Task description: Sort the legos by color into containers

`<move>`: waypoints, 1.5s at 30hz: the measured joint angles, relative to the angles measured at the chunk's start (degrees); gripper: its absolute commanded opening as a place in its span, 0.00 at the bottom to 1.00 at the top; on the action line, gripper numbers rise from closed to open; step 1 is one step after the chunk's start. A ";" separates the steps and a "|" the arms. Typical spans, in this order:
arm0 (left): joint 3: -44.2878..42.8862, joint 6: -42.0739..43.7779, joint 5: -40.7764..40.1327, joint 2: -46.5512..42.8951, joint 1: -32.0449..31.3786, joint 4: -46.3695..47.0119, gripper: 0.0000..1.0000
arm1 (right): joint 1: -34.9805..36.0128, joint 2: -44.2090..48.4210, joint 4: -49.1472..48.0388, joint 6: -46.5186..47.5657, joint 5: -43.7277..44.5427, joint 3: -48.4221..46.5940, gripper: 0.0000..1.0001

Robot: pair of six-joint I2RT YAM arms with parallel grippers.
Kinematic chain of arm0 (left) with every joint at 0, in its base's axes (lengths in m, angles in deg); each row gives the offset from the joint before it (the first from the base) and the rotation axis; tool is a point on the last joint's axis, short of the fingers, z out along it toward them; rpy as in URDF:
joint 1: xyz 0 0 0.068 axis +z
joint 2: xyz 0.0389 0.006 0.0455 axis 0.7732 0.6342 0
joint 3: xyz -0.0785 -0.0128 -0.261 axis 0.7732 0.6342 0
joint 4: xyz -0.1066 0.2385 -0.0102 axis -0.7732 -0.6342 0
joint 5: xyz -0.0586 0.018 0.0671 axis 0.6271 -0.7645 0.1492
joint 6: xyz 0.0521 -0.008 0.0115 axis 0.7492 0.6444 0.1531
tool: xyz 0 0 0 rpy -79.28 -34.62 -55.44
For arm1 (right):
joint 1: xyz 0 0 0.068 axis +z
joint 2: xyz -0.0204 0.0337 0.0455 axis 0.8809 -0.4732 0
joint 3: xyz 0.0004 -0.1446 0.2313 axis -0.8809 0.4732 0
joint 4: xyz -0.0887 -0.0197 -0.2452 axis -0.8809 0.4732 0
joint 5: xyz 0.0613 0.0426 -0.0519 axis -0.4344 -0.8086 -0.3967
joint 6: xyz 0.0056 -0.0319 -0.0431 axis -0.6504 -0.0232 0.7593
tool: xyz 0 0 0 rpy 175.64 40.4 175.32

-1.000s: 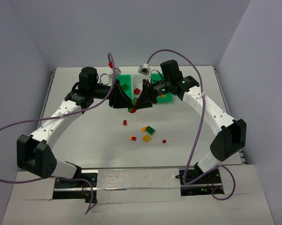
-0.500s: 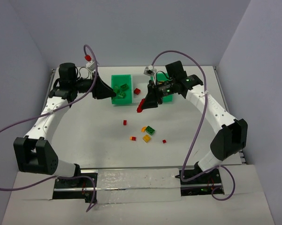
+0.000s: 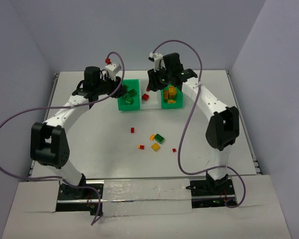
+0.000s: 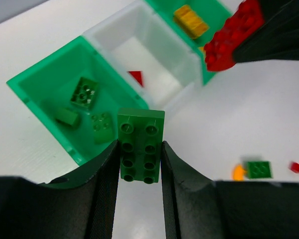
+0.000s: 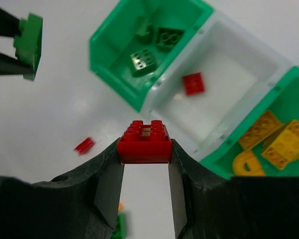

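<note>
My left gripper [image 4: 140, 147] is shut on a green studded brick [image 4: 141, 128], just in front of the left green bin [image 4: 36, 85], which holds three green bricks. In the top view it [image 3: 120, 90] sits at that bin's left side [image 3: 128, 104]. My right gripper [image 5: 145, 153] is shut on a red brick [image 5: 145, 143], in front of the white middle bin [image 5: 241, 74], which holds one red piece [image 5: 193, 83]. In the top view it [image 3: 150, 89] hangs over the white bin [image 3: 150, 103]. The right green bin [image 3: 173, 103] holds yellow bricks.
Loose pieces lie on the table in front of the bins: a red bit [image 3: 132, 130], an orange half-disc [image 3: 152, 137], a green brick [image 3: 160, 138], a small red-orange piece [image 3: 141, 147], a yellow brick [image 3: 155, 147] and a red bit [image 3: 174, 150]. Purple cables arc over both arms.
The left gripper swung out to the left, then came back right to the left green bin, still holding the green brick. The right gripper carried the red brick back and down toward the bins.
</note>
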 measured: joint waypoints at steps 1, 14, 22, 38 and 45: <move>-0.58 0.11 -1.64 2.04 -0.26 0.52 0.10 | 0.32 -1.66 -0.64 -0.01 2.24 -1.63 0.00; -14.35 -2.43 -10.47 21.25 -0.80 3.55 0.54 | 2.49 -15.76 -3.87 1.79 15.87 -9.29 0.07; -18.72 -3.25 -12.41 23.80 -0.80 3.26 0.86 | 2.55 -19.83 -3.28 2.46 16.62 -12.60 0.71; -13.78 -2.77 -12.03 3.57 0.06 -3.12 0.90 | 3.57 1.44 3.95 4.34 12.81 1.14 0.85; -1.44 0.06 -12.10 -16.74 0.70 -4.98 0.93 | 6.92 16.07 13.28 7.07 11.11 15.11 0.84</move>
